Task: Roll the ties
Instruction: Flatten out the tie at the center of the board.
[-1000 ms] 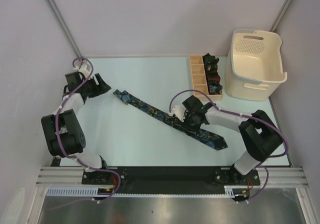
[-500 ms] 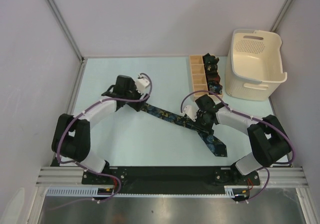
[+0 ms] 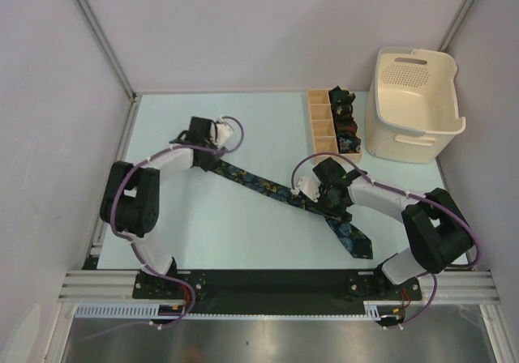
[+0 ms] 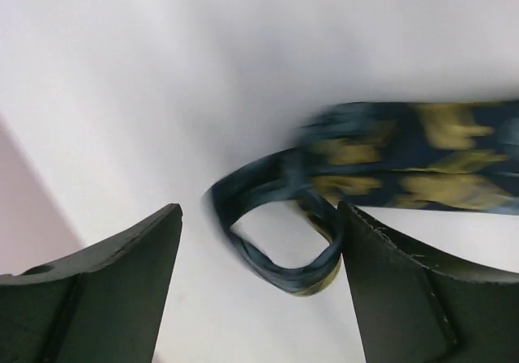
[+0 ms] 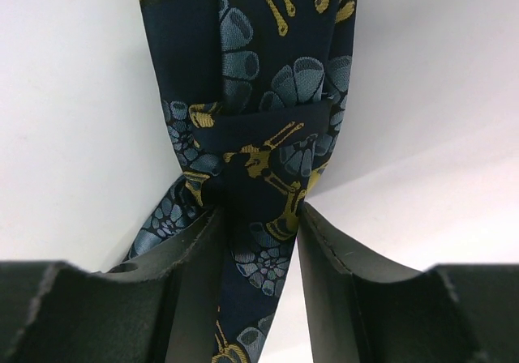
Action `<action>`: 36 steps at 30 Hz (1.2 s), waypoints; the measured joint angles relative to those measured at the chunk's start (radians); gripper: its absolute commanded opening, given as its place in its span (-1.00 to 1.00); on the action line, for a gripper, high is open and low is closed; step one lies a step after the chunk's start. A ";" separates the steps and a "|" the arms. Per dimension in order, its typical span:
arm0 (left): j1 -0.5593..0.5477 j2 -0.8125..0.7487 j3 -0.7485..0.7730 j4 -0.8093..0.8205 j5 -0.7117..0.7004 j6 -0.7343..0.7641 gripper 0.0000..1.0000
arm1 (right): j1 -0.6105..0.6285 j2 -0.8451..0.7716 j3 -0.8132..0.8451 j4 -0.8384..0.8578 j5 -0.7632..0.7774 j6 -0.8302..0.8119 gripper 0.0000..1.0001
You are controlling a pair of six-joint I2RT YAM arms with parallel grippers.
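Note:
A navy floral tie [image 3: 268,187] lies diagonally on the pale table, its pointed wide end [image 3: 357,243] near the front right. My left gripper [image 3: 204,146] is open over the narrow end. In the left wrist view that end is curled into a small loop [image 4: 280,245] between my open fingers [image 4: 259,211], touching the right finger [image 4: 405,290]. My right gripper [image 3: 332,201] is opening on the tie's wider part, and the right wrist view shows the fabric [image 5: 259,168] bunched between its fingers [image 5: 253,217]. Small dark coiled ties [image 3: 345,124] sit in the wooden box.
The tan divided wooden box [image 3: 320,124] stands at the back right. A cream plastic basket [image 3: 413,104] stands just right of it. Walls close the table at the back and left.
My left arm has swung from the far left to the tie's narrow end, which is now curled into a loop. The right gripper has shifted slightly right, and the tie bends there.

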State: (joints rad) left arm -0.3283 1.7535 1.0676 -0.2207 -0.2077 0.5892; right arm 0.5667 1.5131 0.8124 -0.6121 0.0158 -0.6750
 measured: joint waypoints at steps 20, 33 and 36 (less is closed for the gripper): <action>0.313 0.023 0.232 -0.225 0.387 -0.034 0.99 | -0.114 -0.187 0.049 -0.397 -0.131 -0.003 0.50; 0.314 0.025 0.232 -0.269 0.509 -0.093 0.99 | -0.038 0.048 -0.026 -0.396 -0.004 -0.043 -0.05; 0.317 0.025 0.232 -0.270 0.509 -0.093 0.99 | -0.060 0.073 -0.019 -0.383 0.054 -0.060 -0.17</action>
State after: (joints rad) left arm -0.0116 1.7782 1.2999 -0.4904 0.3016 0.4965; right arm 0.5072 1.5860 0.7929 -0.9955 0.0700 -0.7349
